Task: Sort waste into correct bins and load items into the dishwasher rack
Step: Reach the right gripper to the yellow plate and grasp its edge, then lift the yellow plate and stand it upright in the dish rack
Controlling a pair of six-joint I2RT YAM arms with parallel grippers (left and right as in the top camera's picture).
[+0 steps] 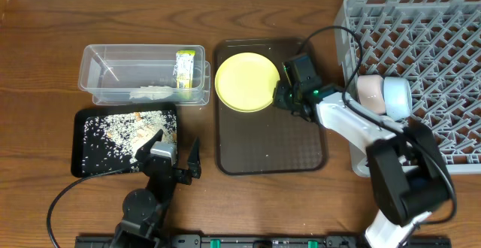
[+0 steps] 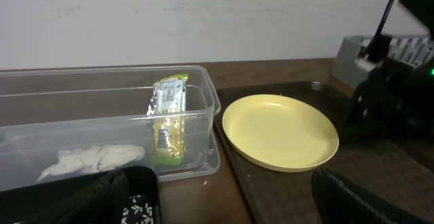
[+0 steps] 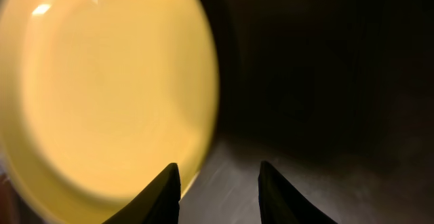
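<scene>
Plate pickup step: my right claw (image 3: 218, 183) hangs with fingers apart, empty, just beside the right rim of the round pale yellow plate (image 1: 245, 82), which lies at the far left of the dark brown serving tray (image 1: 270, 146). Next, I judge: straddle the rim, pinch, lift, carry to the grey lattice dishwasher rack (image 1: 353, 22). Left claw (image 1: 171, 158) is apart, empty, beside the shallow black tray (image 1: 76, 143).

pale yellow plate (image 1: 245, 82); grey rack (image 1: 443, 37)
</scene>
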